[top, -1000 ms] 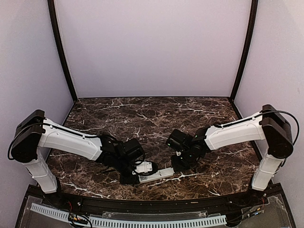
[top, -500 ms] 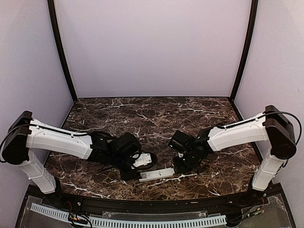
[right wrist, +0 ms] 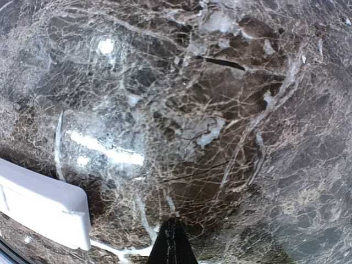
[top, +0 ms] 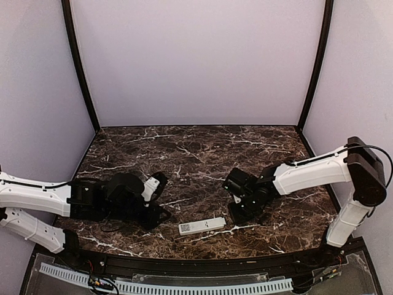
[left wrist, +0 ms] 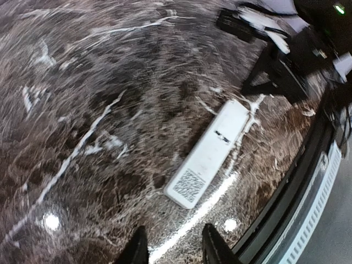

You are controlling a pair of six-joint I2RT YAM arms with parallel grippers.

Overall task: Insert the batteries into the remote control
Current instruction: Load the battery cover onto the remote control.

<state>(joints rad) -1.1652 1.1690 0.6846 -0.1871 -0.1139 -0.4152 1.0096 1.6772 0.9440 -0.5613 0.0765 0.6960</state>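
The dark marbled tabletop (top: pixel 196 153) lay unchanged from one second before. The left arm (top: pixel 37 196), which then reached over the left end of the remote control (top: pixel 202 225), had drawn back to the left side. Its left hand (left wrist: pixel 173 250) was now well apart from the remote control, with fingers parted and nothing between them. The right arm (top: pixel 307 175) had kept its place. The right hand (right wrist: pixel 171 242) stayed closed and empty, low over the tabletop, near the remote control's right end. The remote control lay flat and untouched near the black front rail (top: pixel 196 261), label side up, between the two hands.
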